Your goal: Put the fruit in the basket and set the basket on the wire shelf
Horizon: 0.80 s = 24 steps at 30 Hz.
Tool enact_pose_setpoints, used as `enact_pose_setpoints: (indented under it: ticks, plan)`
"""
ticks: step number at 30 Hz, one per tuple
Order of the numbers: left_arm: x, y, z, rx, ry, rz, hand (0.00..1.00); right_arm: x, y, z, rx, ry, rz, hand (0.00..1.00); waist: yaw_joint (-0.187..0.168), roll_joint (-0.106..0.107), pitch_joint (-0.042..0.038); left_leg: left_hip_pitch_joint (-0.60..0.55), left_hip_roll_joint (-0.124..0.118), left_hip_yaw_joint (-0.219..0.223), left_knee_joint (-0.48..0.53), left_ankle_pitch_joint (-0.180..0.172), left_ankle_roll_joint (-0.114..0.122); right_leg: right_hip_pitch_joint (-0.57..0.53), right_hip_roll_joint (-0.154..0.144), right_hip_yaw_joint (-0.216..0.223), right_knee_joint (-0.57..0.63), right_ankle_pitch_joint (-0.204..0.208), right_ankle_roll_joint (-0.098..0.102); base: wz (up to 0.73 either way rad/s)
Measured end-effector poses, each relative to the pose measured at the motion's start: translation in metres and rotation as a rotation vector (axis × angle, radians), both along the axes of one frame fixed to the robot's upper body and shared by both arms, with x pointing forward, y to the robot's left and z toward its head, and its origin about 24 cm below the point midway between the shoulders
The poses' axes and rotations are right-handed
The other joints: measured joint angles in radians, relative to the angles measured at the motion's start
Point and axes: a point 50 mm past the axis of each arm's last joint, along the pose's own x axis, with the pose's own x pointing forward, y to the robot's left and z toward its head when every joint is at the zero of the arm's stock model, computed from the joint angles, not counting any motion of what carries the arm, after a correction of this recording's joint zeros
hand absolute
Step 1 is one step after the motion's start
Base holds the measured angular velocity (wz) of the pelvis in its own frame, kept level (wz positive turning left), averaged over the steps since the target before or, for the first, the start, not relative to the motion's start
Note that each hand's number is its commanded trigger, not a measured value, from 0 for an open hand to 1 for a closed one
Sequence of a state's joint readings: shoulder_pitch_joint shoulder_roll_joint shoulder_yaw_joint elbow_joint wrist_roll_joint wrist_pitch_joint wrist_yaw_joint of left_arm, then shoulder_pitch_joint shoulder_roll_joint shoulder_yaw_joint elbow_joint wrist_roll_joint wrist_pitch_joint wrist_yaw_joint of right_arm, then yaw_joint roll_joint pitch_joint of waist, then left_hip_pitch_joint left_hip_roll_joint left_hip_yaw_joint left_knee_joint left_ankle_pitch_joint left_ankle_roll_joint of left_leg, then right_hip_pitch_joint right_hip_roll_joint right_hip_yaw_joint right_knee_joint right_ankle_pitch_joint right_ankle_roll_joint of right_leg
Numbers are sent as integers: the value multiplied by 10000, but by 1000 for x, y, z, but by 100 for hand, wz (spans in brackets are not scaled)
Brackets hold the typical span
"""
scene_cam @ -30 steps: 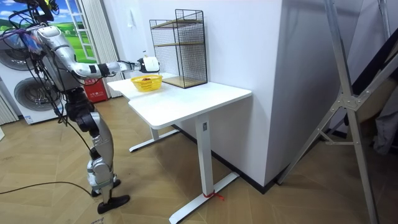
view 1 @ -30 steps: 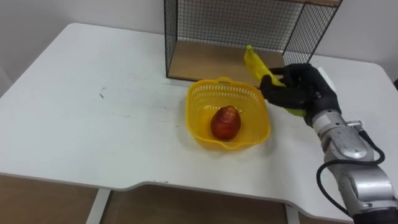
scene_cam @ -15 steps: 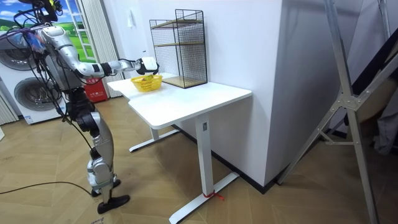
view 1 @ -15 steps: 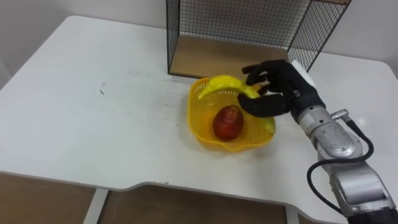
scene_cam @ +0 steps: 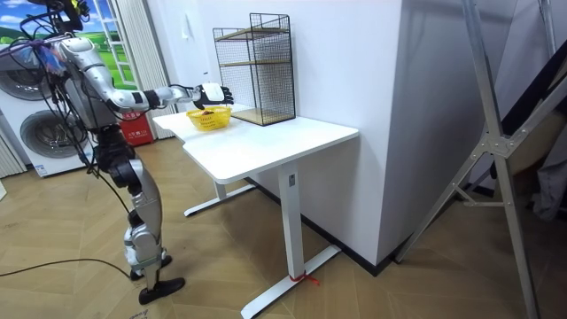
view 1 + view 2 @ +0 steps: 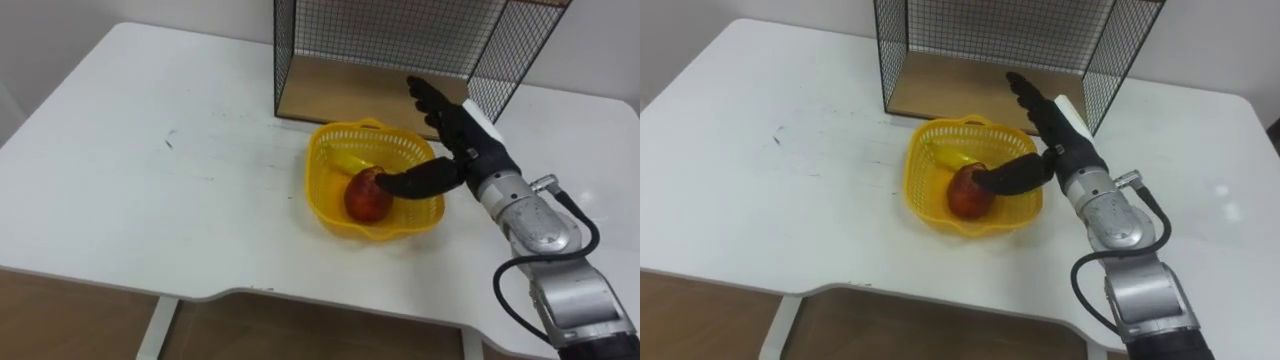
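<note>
Spreading the right hand (image 6: 462, 143) wide above the basket (image 6: 314, 180), holding nothing, leaving banana (image 6: 347, 162) and apple (image 6: 365, 196) resting inside. Waiting on the counter (image 6: 150, 210) beside the shelf (image 6: 380, 40) for lifting.

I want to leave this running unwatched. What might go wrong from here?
The open right hand hangs over the basket with its thumb reaching past the rim toward the red fruit; pulling back carelessly might hook the rim and drag or tip it. The red fruit and banana lie loose inside, so a tilted lift could spill them. The wire shelf stands right behind, and its front frame might catch the basket going in.
</note>
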<state>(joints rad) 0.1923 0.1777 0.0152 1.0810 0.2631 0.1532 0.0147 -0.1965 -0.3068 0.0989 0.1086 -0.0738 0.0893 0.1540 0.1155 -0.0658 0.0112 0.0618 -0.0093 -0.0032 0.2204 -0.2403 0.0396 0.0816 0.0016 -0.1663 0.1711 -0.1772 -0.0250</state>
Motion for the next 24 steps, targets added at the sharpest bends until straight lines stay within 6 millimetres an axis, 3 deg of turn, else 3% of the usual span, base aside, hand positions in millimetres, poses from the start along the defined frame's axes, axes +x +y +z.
enact_pose_setpoints:
  ticks: [10, 12, 15, 17, 21, 24]
  plan:
    - [-12, 4, 0, 73, -286, 1963, 0, 0, -5, 1, 1724, -137, -795, 0, -132, 37, -92, 62, -4, -2, 19, 1, 1, 88, -33, -7, -18, 0, 2, 0]
    - [-19, 6, 0, 171, -370, 2603, 0, 0, -9, 3, 1758, -295, -1179, 0, -224, 85, -137, 64, -11, -25, 32, 1, 1, 101, -35, -56, -10, 0, 2, 5]
    - [-37, 12, 2, 531, -314, 3898, 0, -7, -24, 7, 2187, -705, -2179, 0, -295, 206, -142, 193, -12, -30, 9, 0, 1, 225, -19, -54, -18, 0, 3, 0]
    - [-53, 18, 4, 1008, -314, 5122, 0, -16, -39, 8, 2630, -1095, -3010, 0, -333, 318, -198, 210, -8, -33, 5, 0, 1, 236, -48, -28, -16, 0, 2, 0]
    - [-64, 25, 8, 1755, -509, 6532, 0, -32, -60, 3, 3284, -1193, -4318, 0, -367, 523, -145, 208, 5, -36, -22, -2, -1, 241, -43, -13, 0, 4, -4, 0]
    - [-58, 40, 16, 2670, -1596, 7916, 0, -49, -74, -5, 3278, -1196, -5210, 0, -446, 639, -120, 195, 22, -25, 20, -4, -6, 268, -33, -19, 1, 10, -14, 3]
